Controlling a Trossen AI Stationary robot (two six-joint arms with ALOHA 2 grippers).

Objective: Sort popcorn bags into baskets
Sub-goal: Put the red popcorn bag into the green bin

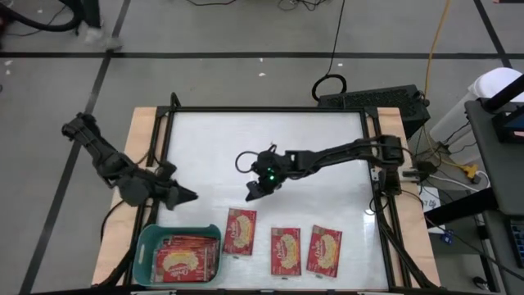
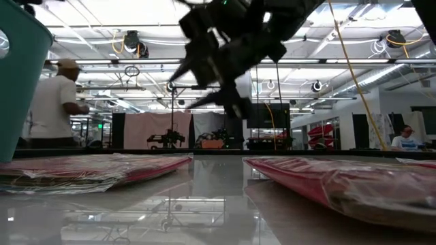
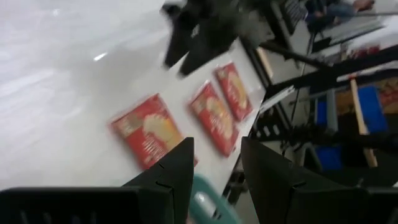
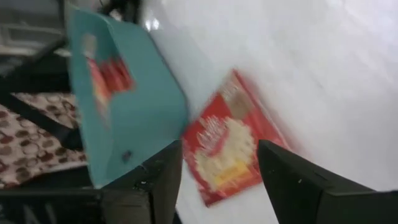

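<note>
Three red popcorn bags lie flat on the white table near its near edge (image 1: 240, 231), (image 1: 286, 250), (image 1: 323, 249). More red bags lie inside the teal basket (image 1: 149, 246) at the near left corner. My right gripper (image 1: 260, 187) hovers open above the table's middle, just beyond the leftmost bag (image 4: 227, 149), and holds nothing. My left gripper (image 1: 187, 195) is open and empty, above the table beyond the basket. In the left wrist view the three bags (image 3: 148, 129) lie ahead of its fingers.
A black frame (image 1: 270, 110) borders the white table top. The far half of the table is bare white surface. A black box and cables (image 1: 372, 98) sit beyond the far right corner. A person (image 2: 58, 102) stands in the room behind the table.
</note>
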